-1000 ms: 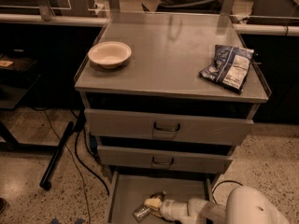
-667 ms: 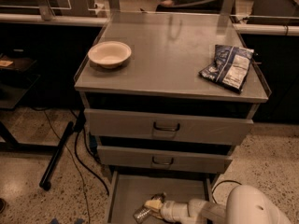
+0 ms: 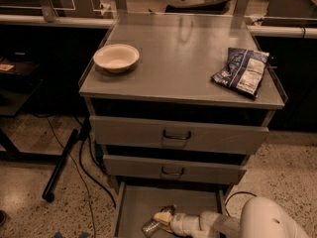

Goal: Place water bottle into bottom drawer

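Our hand point(image 3: 165, 218) reaches into the open bottom drawer point(image 3: 133, 202), with the water bottle point(image 3: 150, 227) at its tip inside the drawer; we cannot tell whether it grips. On the counter point(image 3: 183, 58) above the hand, an empty bowl point(image 3: 116, 57) sits up-left and a blue-white bag point(image 3: 241, 71), print unreadable, sits up-right.

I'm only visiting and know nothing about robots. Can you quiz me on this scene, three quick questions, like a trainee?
1. True or false: the bottom drawer stands open.
2. What shares the cabinet top with the bowl? A) a snack bag B) a sponge C) a can
3. Fill in: the gripper is down in that drawer, by the clear ___.
Key: 1 true; 2 A; 3 water bottle.
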You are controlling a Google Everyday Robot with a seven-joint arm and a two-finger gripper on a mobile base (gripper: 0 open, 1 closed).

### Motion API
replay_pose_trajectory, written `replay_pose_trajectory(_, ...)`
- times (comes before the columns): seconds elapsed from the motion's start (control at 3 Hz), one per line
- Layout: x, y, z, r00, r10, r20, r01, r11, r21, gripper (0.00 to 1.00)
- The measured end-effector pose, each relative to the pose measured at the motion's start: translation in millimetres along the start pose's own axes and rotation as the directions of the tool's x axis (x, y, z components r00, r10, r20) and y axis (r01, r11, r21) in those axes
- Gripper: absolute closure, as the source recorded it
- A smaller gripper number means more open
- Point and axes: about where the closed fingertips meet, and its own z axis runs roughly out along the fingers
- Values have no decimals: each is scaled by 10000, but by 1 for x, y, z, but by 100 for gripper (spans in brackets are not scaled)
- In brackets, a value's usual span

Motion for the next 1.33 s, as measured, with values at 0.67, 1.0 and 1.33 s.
replay_pose_trajectory(0.67, 0, 0, 0, 10000, 0, -1, 0, 10000, 0, 3)
replay_pose_trajectory(1.0, 0, 0, 0, 10000, 0, -4, 0, 10000, -1, 0)
replay_pose_trajectory(1.33, 0, 0, 0, 10000, 1, -4, -1, 10000, -1, 0)
